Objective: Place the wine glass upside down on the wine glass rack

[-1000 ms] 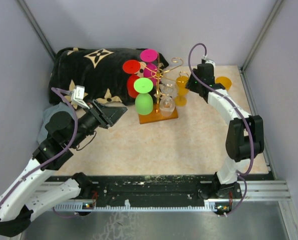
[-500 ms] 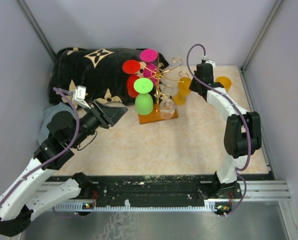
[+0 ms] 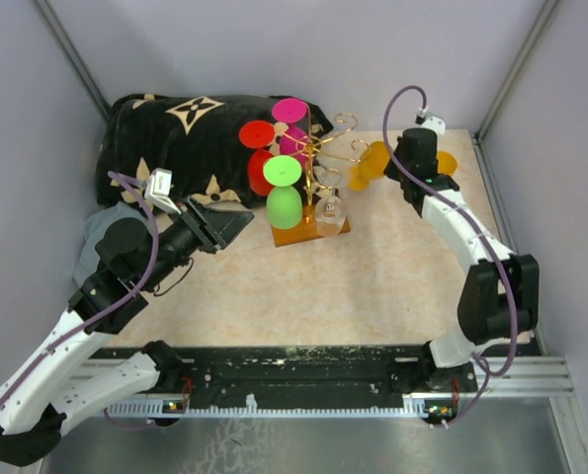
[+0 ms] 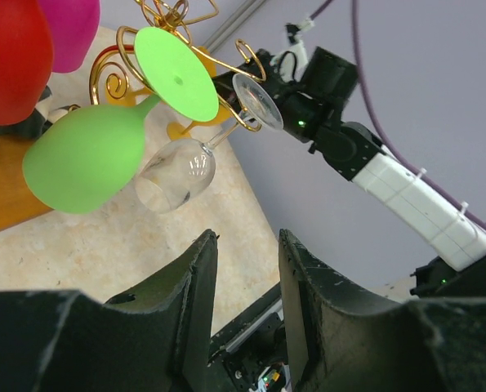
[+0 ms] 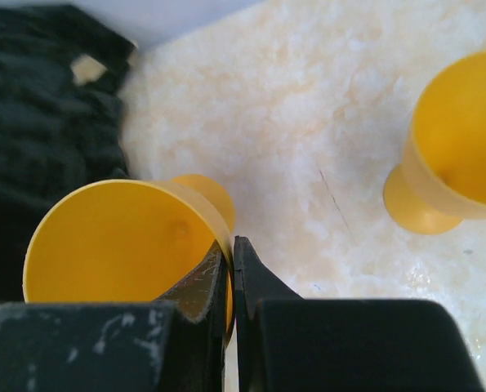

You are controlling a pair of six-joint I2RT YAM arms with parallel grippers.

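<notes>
R gripper [image 5: 230,250]: jaws pressed almost together, pinching the rim wall of the yellow glass [image 5: 116,245]. Grip is on the thin lip only, so prob. prone to swing.

Glass pos: held just R of the rack [image 3: 308,233], near its upper wire arms, tilted. Can't tell if the foot touches the table [image 5: 349,98].

Long axis: bowl mouth faces the R wrist cam and the foot points away, so the stem runs roughly along the gripper's line of sight. It is not inverted yet.

Key relation: rack lies to the L of the R gripper and close, and the R arm is nearer its open side. Two curls [image 3: 348,121] on that side look free. Green glass [image 3: 284,204] and clear glass [image 3: 329,207] hang mouth-down on the near side.

Next move, by my read: roll the wrist till the foot is up and the mouth down, then slide the stem sideways into a free curl. Risk is knocking the clear glass.

L gripper [image 4: 244,273]: fingers spread, holding nothing, parked well L of the rack and pointing at it.

2nd yellow glass [image 5: 459,147] stands upright on the table, apart from the R gripper.
</notes>
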